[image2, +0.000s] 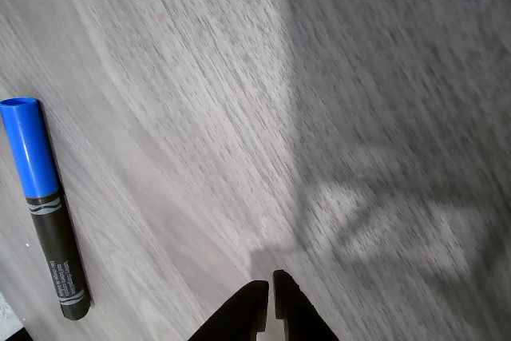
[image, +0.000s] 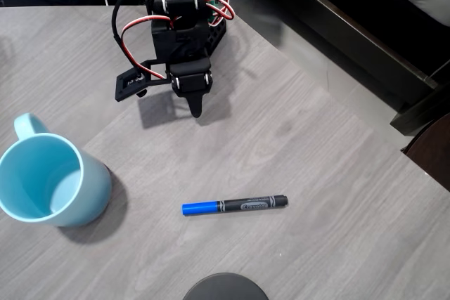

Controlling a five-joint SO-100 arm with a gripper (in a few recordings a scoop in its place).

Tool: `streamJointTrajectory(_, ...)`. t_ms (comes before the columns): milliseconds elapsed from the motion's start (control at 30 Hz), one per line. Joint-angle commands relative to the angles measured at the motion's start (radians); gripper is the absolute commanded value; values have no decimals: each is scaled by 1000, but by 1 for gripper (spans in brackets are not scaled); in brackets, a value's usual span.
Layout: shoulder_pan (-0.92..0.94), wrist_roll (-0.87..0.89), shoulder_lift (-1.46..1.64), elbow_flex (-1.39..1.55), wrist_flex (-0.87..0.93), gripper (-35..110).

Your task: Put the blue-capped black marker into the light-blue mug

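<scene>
black-barrelled with a bright blue cap and a grey oval label, the blue-capped black marker lies flat on the grey wood-grain desk, cap toward 9 o'clock in the overhead view. we see the light-blue mug upright at 9 o'clock, well apart from the marker, handle toward 12. the claw hangs at 12 o'clock with its tips together, holding nothing. bare desk lies between claw, marker and mug. the desk's edge runs diagonally at 3 o'clock. a dark round object sits at 6 o'clock.
</scene>
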Motion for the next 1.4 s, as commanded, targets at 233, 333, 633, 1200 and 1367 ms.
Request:
streamJointTrajectory(233,3,-2,28,3,9,0)
streamJointTrajectory(333,3,-2,28,3,9,0)
streamJointTrajectory(633,3,-3,28,3,9,0)
streamJointTrajectory(1200,77,-26,28,3,-9,0)
streamJointTrajectory(1367,207,-275,26,3,-77,0)
